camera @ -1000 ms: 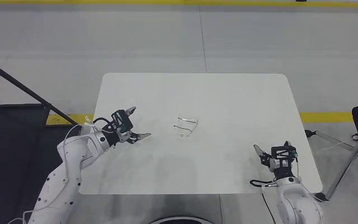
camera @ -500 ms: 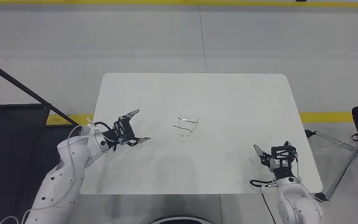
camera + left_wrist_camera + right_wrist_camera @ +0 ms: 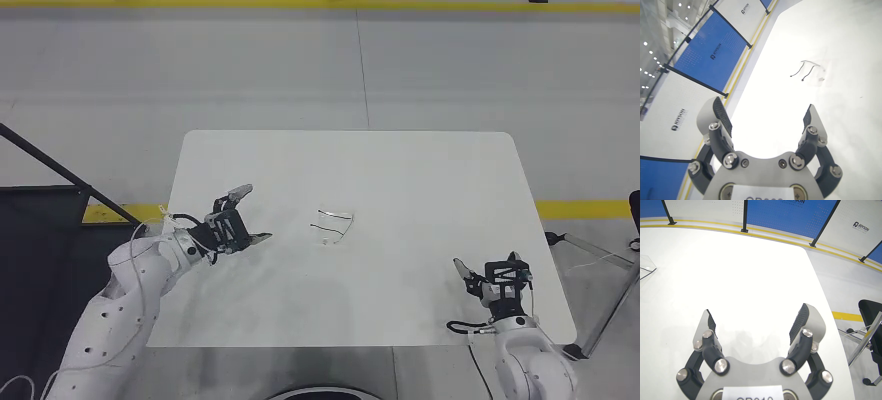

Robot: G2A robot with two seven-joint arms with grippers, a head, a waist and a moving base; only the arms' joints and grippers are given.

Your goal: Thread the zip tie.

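— Where's the zip tie?
— Middle of the table, untouched. The left gripper sits to its left, jaws wide, likely lined up to grab it.
— And the right gripper?
— Wide too, idle at the near right corner, well apart.

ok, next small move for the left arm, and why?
Probably ease the left gripper forward toward the zip tie, with jaws open. It is open and empty, with bare table between it and the tie, which lies loose near the table's middle. The right gripper, also open, sits farther off.
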